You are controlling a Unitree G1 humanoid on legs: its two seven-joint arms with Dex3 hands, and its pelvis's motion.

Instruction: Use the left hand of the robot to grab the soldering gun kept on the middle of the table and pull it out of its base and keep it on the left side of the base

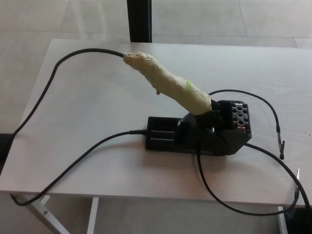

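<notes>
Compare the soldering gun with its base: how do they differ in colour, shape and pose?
The soldering gun is pale cream with a green mark; the base is black. The gun is long, rounded and tilted up to the left; the base is blocky and lies flat on the table. Both trail black cables, and the gun sits in the base.

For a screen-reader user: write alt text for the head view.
A cream-wrapped soldering gun sits tilted in its black base at the middle of a pale table, handle pointing up-left. Black cables trail over the table's edges. No robot hand is in view.
</notes>
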